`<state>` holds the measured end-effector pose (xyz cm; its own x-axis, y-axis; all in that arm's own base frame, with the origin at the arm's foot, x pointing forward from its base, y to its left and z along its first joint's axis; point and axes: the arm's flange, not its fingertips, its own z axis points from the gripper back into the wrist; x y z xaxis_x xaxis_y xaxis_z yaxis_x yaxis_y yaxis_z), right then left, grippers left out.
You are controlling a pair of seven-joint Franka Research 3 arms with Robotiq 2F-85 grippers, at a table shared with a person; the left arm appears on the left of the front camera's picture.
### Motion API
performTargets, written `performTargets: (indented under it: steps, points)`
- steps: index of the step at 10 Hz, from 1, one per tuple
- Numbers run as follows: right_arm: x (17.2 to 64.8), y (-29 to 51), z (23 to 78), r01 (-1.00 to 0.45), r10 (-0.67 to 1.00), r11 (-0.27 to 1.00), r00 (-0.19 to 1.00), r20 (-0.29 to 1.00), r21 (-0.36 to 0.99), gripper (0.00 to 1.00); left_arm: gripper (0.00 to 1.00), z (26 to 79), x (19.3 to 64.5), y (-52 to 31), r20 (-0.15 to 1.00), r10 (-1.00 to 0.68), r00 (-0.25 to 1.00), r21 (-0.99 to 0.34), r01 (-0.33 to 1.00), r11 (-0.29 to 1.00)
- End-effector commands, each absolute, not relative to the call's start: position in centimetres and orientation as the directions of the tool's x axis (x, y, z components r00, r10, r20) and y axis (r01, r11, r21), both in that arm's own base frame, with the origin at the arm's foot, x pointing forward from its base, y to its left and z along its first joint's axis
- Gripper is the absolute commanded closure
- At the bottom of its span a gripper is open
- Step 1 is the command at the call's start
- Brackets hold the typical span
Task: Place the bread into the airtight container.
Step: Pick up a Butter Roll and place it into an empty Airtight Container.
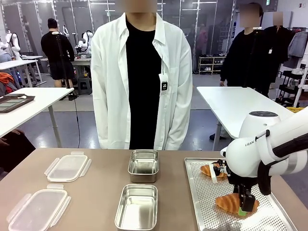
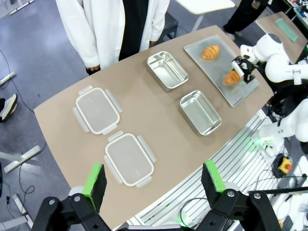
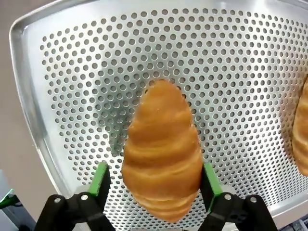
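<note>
Straddling a croissant (image 3: 161,144) bound for a tin (image 1: 136,206).
Above the near edge of the tabletop (image 2: 144,106) the left hand (image 2: 153,166) hangs wide and empty, leaving lids (image 1: 38,209) unobstructed; the right hand (image 3: 155,168) brackets the croissant's width on the tray (image 3: 72,72), whether already pinching I cannot tell.

The front camera sits low on the robot's side, facing across the surface (image 1: 96,192) towards the person (image 1: 142,82) standing beyond it. The left wrist camera hangs high, looking down past the left tool (image 2: 153,173) over the whole surface. The right wrist camera is close above the perforated tray (image 3: 72,72), right over one croissant (image 3: 162,149). All three views share that tray and croissant.
</note>
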<state>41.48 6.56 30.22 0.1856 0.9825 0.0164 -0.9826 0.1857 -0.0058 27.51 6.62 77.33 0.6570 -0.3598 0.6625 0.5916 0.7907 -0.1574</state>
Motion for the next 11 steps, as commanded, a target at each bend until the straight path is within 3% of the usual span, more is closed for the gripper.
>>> performTargets:
  steps: [1, 2, 3, 4, 5, 6, 11]
  points:
    - [40.6, 6.2, 29.0, -0.985, 0.984, 0.174, 0.173, 0.032, -0.007, 0.35, 0.0, 77.4, 27.4, 6.6, 0.664, -0.377, 0.646, -0.153, 0.61, 0.777]
    - [40.6, 6.2, 29.2, -0.984, 0.984, 0.179, 0.178, 0.026, -0.012, 0.23, 0.0, 77.4, 27.4, 6.6, 0.664, -0.377, 0.646, -0.153, 0.61, 0.777]
    - [40.7, 6.2, 29.5, -0.983, 0.983, 0.184, 0.184, 0.024, -0.015, 0.55, 0.0, 77.4, 27.4, 6.6, 0.664, -0.377, 0.646, -0.153, 0.61, 0.777]
    - [40.8, 6.2, 29.8, -0.982, 0.982, 0.19, 0.189, 0.023, -0.018, 0.43, 0.0, 77.4, 27.4, 6.6, 0.664, -0.377, 0.646, -0.153, 0.61, 0.777]
    - [40.7, 6.4, 30.1, -0.981, 0.981, 0.192, 0.192, 0.02, -0.016, 0.75, 0.0, 77.4, 27.4, 6.6, 0.664, -0.377, 0.646, -0.153, 0.61, 0.777]
    - [40.7, 6.7, 31.2, -0.98, 0.981, 0.195, 0.195, 0.021, -0.025, 0.38, 0.0, 77.4, 27.4, 6.6, 0.664, -0.377, 0.646, -0.153, 0.61, 0.777]
    - [39.4, 12.6, 42.7, -0.983, 0.988, 0.152, 0.152, 0.012, -0.101, 0.38, 0.0, 77.4, 27.4, 6.6, 0.664, -0.377, 0.646, -0.153, 0.61, 0.777]
